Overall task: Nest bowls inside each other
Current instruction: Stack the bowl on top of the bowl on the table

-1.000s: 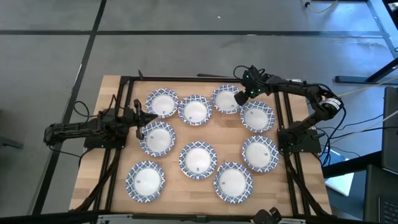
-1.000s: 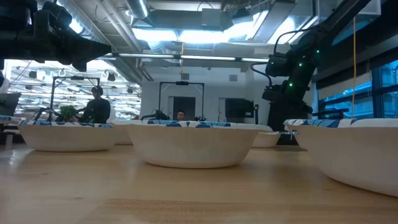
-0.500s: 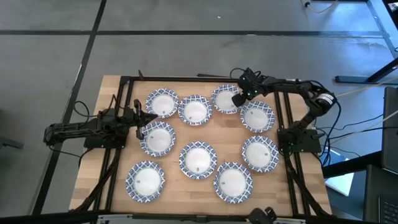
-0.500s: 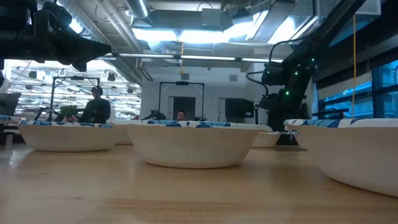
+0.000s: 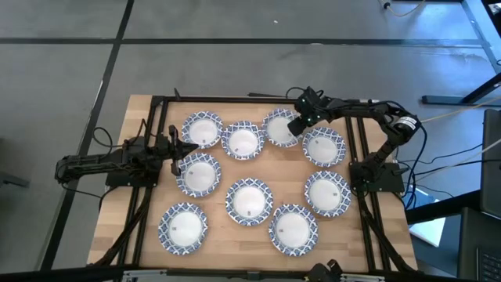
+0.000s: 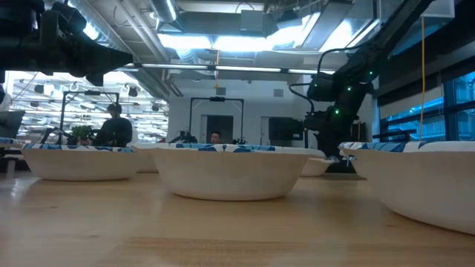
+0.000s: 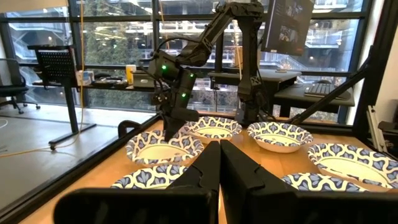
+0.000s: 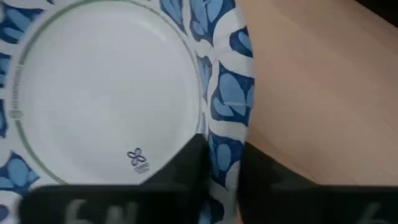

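— Where are you on the tabletop (image 5: 125, 227), and what have you got?

— My right end effector (image 5: 296, 125) is down at the far row, fingers straddling the rim of the far bowl (image 5: 279, 127): one finger inside the white centre, the other outside the patterned edge. In my wrist view that rim (image 8: 227, 118) runs straight between them, clenched on it by the look of things, the bowl not yet lifted.

— Which way does it go next?

— I judge it belongs in a neighbour. One bowl (image 5: 323, 146) lies just beside it on my right arm's side; another (image 5: 243, 140) sits just beside it the other way. A round bowl has no long axis, so only the rim's line matters.

— And the left arm?

— My left end effector (image 5: 179, 149) waits clenched and empty at the left-middle bowl (image 5: 199, 173), well apart from the far one, so the right is nearer.

— Anything nested?

— No. All nine bowls sit single and empty.
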